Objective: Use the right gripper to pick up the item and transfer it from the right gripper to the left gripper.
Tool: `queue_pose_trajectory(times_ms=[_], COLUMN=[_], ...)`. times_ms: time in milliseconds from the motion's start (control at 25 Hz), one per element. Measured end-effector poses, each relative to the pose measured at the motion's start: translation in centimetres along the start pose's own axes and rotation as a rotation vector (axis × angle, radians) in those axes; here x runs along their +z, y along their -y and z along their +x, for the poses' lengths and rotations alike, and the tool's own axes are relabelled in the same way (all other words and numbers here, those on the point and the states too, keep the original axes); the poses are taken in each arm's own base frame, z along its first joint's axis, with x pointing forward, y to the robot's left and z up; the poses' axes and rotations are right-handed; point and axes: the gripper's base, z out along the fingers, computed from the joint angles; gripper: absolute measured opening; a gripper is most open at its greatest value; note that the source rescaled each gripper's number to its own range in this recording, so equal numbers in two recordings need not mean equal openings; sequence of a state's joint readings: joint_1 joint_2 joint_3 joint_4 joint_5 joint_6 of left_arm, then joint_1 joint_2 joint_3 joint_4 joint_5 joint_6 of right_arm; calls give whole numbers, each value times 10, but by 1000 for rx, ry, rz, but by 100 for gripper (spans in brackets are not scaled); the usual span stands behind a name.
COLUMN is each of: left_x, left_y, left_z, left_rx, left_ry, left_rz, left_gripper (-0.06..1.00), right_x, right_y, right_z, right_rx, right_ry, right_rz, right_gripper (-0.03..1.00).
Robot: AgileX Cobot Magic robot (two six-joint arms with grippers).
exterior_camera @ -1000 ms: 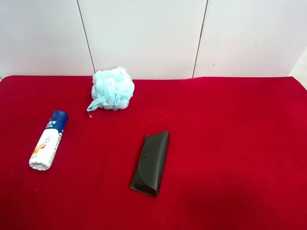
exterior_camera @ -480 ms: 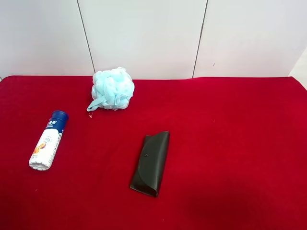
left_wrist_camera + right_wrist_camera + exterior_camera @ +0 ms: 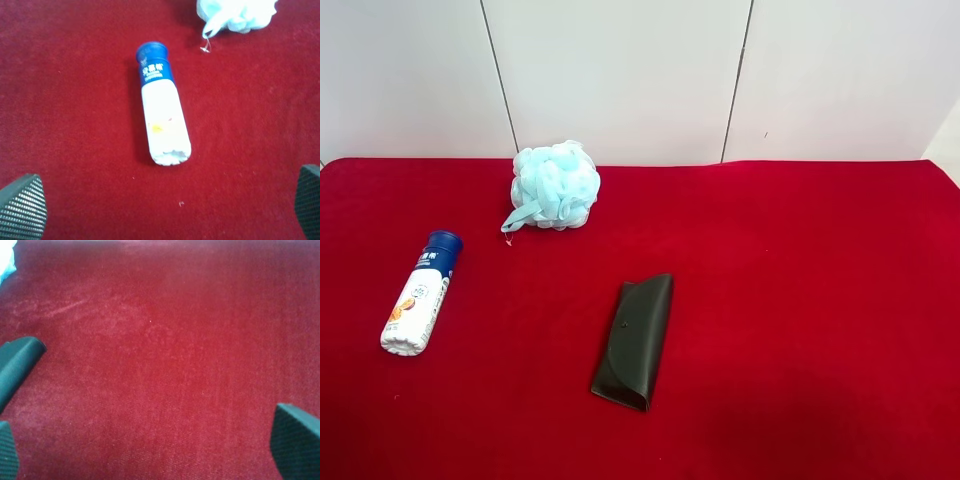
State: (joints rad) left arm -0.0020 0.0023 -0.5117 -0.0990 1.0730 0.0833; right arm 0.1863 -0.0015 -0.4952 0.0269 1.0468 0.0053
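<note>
Red velvety cloth covers the whole surface (image 3: 800,300), which runs back to a white panelled wall (image 3: 620,70) in the exterior high view. Neither arm appears in that view.

A flat black glasses case (image 3: 634,342) lies near the middle of the cloth, its long side running toward the wall at a slight slant. A light blue mesh bath sponge (image 3: 555,186) sits close to the wall, its looped cord trailing onto the cloth. Well apart from both, toward the exterior high view's left edge, the item (image 3: 419,294), a small bottle, lies on its side, dark blue cap pointing toward the wall and white printed body toward the camera.

From the left wrist camera, the bottle lies on the cloth directly ahead of the left claw (image 3: 165,210), untouched; only two dark fingertips (image 3: 22,205) show at the frame corners, spread wide with nothing between them. The sponge peeks in past the bottle's cap end.

At the right wrist, the right claw (image 3: 155,405) is likewise spread wide over bare red cloth, its fingertips (image 3: 17,362) at opposite frame edges, pinching nothing.
</note>
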Motion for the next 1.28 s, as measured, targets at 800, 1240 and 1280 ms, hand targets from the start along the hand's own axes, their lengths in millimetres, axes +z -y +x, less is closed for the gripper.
queue_pose_trajectory(times_ms=[800, 1240, 1280], left_x=[-1, -1, -1], left_y=[-4, -4, -4], left_z=[1, 1, 1], left_rx=[-50, -49, -49], left_ry=[8, 8, 8], left_rz=[-42, -42, -42], left_gripper=[100, 100, 100], right_x=[0, 0, 0], right_y=[0, 0, 0], right_z=[0, 0, 0], right_rx=[1, 13, 19], right_ry=[0, 1, 1], right_rz=[0, 24, 37], right_gripper=[100, 100, 100])
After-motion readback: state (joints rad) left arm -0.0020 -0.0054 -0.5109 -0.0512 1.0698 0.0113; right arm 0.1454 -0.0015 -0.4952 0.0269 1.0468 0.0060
